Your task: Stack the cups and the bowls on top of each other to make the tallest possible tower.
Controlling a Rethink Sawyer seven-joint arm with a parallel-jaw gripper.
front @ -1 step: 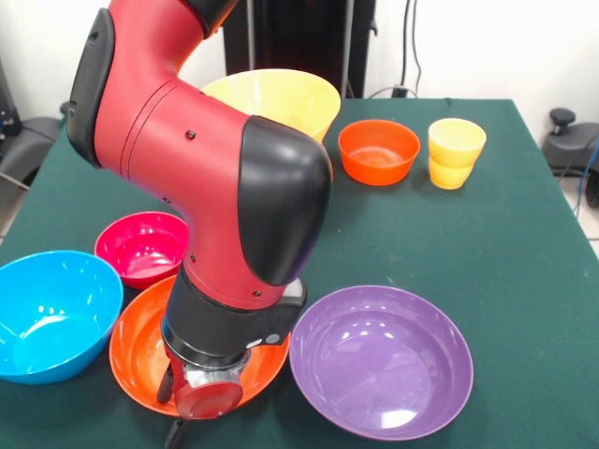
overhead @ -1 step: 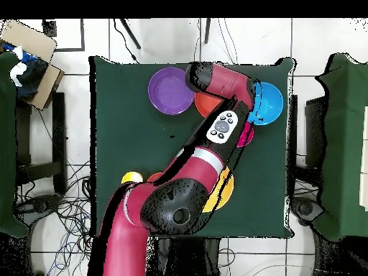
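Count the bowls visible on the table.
6: blue bowl, magenta bowl, wide orange bowl under the arm, purple bowl, small red-orange bowl, yellow bowl behind the arm. The arm may hide others.

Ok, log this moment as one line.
arm low over orange bowl | gripper state unclear | purple bowl beside it | no tower visible

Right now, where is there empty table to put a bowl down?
Bare cloth lies right of the purple bowl, below the yellow cups. More between purple bowl and small orange bowl. Crowded around the blue and pink bowls.
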